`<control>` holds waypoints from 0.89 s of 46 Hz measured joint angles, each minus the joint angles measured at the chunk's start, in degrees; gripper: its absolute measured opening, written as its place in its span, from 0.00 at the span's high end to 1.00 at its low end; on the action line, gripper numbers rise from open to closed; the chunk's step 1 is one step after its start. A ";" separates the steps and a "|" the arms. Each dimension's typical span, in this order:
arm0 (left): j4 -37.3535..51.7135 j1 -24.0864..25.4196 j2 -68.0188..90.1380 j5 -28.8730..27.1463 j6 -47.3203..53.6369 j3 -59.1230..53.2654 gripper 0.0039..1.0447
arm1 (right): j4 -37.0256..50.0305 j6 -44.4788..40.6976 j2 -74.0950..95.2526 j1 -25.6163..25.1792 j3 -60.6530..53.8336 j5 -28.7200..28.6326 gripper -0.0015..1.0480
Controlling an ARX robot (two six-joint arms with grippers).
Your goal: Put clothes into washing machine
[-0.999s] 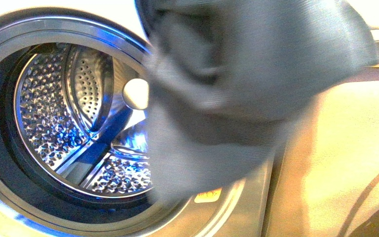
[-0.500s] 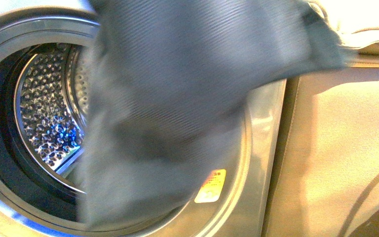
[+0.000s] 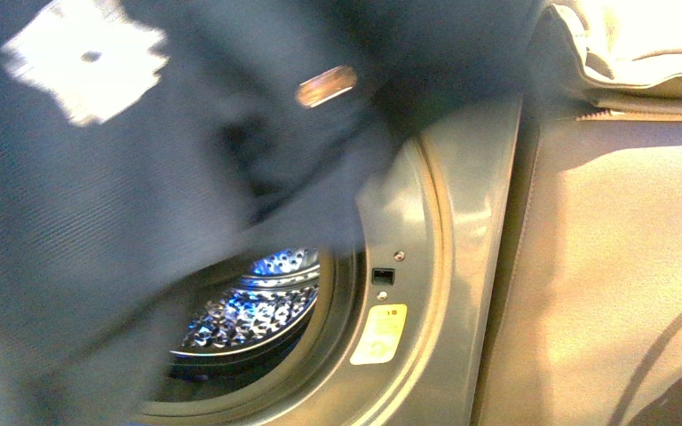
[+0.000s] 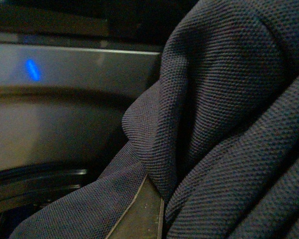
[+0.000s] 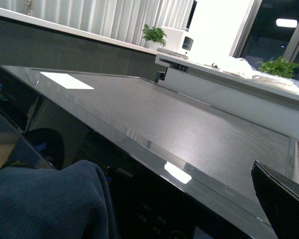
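Across the washing machine [image 3: 426,266], the clothes [image 3: 98,222] now hang further left, hiding most of the drum [image 3: 249,311]; whether either gripper is clamped cannot be told

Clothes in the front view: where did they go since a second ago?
The clothes swept left across the washing machine opening, from its right side to covering most of it; only the lower drum shows. The machine, yellow sticker and beige panel stayed put.
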 joint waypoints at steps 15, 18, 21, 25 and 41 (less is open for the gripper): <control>1.97 9.35 -0.15 3.06 -3.98 -6.08 0.93 | 0.24 0.63 -0.04 -0.11 -0.02 1.44 0.08; 2.38 10.80 0.90 3.04 -4.42 -6.99 0.93 | 0.37 1.03 -1.20 -0.63 0.52 2.03 0.08; 2.56 11.87 3.15 2.56 -4.83 -7.82 0.93 | 0.55 1.36 -2.12 -0.76 0.98 1.99 0.08; 3.10 11.89 3.39 3.13 -4.81 -8.85 0.93 | 0.57 1.40 -2.21 -0.72 1.05 1.84 0.08; 8.52 13.31 5.18 5.97 -3.41 -14.73 0.93 | 0.59 1.42 -1.92 -0.61 1.05 1.84 0.08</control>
